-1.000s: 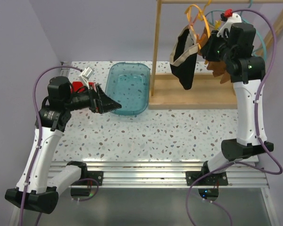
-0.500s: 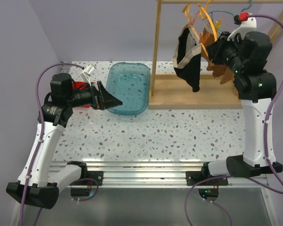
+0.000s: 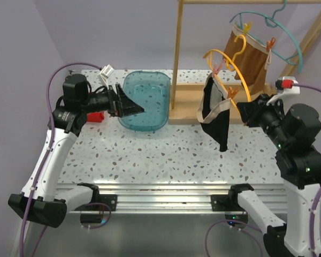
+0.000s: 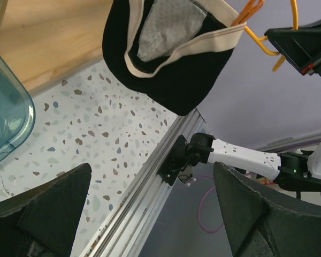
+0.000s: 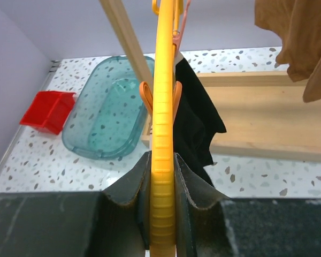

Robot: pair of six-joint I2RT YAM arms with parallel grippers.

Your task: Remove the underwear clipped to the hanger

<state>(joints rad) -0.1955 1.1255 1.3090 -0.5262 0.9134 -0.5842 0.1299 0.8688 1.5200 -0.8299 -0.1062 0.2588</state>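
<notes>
Right gripper clamps the curved yellow plastic hanger; black beige-banded cloth underwear hangs just beyond. Left gripper gapes wide, empty.

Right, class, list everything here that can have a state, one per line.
left claw: open, empty.
right claw: shut on the yellow hanger.
yellow hanger: off the rail, held high.
black underwear: clipped to the yellow hanger, dangling.
rust-brown underwear: clipped to the teal hanger.
teal hanger: hooked on the rail.
tub: upright, empty.
</notes>
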